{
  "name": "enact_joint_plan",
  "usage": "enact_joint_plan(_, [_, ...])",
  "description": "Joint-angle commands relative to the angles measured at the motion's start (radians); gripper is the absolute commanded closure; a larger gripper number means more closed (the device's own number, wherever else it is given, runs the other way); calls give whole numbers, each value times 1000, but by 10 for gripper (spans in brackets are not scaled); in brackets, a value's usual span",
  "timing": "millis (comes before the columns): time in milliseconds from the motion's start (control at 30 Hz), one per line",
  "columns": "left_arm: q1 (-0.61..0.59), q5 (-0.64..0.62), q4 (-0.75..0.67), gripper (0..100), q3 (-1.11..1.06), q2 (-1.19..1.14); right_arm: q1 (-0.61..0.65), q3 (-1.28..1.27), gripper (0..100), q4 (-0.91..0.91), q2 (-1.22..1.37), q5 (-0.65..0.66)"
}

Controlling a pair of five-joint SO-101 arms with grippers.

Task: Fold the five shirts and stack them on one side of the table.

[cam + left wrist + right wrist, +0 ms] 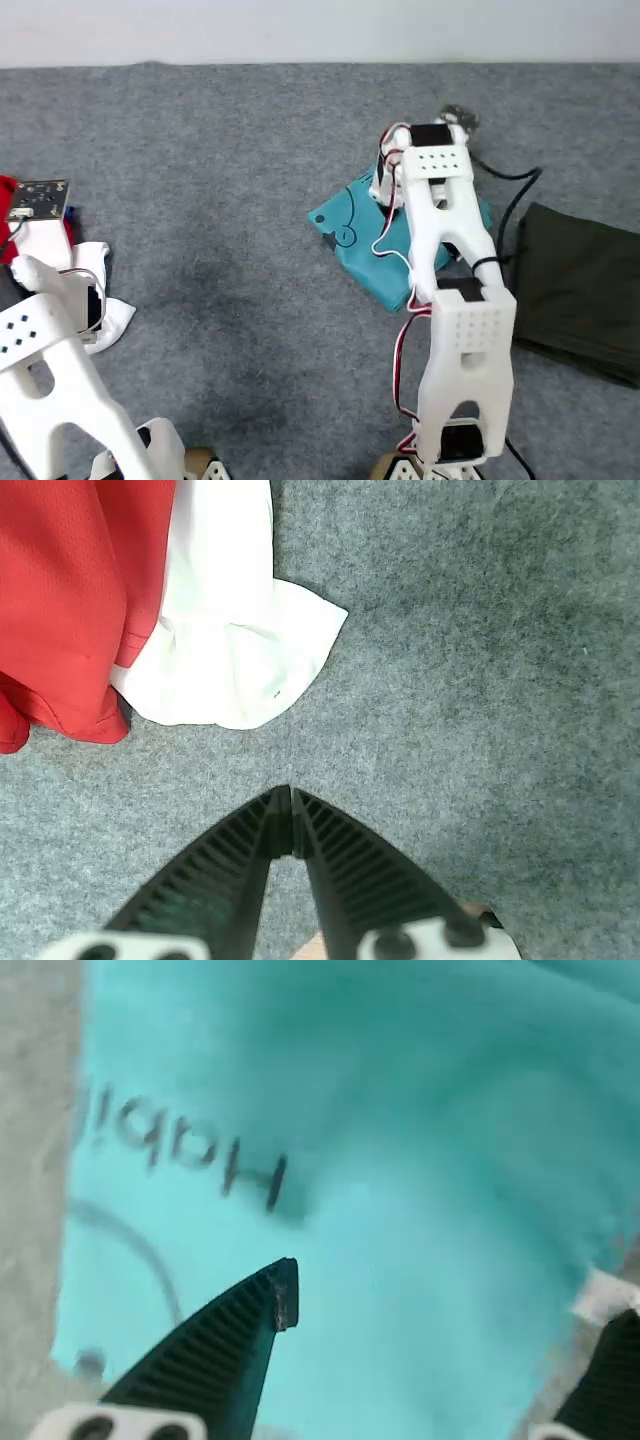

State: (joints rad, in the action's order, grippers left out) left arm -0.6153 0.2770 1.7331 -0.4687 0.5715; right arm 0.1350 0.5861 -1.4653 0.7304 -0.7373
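Note:
A folded teal shirt (368,240) with dark print lies mid-table. My right arm stretches over it, and its gripper (450,1320) hangs open just above the teal cloth (400,1160). A dark green folded shirt (580,285) lies at the right edge. At the left, a white shirt (235,630) and a red shirt (70,600) lie bunched together. My left gripper (291,825) is shut with nothing in it, over bare carpet a short way from the white cloth. The white shirt (105,300) is partly hidden behind the left arm in the high view.
Grey carpet (230,170) covers the table. A small circuit board (38,198) sits on the left arm's top. A black cable (510,200) runs between the teal and dark green shirts.

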Motion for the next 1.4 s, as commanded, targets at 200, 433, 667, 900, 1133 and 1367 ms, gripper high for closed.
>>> enact_joint_plan(200, [2, 9, 11, 995, 2, 29, -24, 55, 643, 90, 130, -35])
enact_joint_plan(433, [2, 9, 6, 995, 2, 29, -41, 55, 986, 87, 127, 26])
enact_joint_plan(667, [2, 9, 6, 995, 2, 29, -67, 120, 990, -58, 101, 112])
enact_joint_plan(900, [2, 9, 6, 995, 2, 29, -79, 272, 990, -317, -33, 408])
enact_joint_plan(1133, [2, 9, 8, 995, 2, 29, -180, 236, 990, -331, -223, 628])
enact_joint_plan(1367, [2, 9, 8, 995, 2, 29, -291, 14, 990, -332, -446, 861])
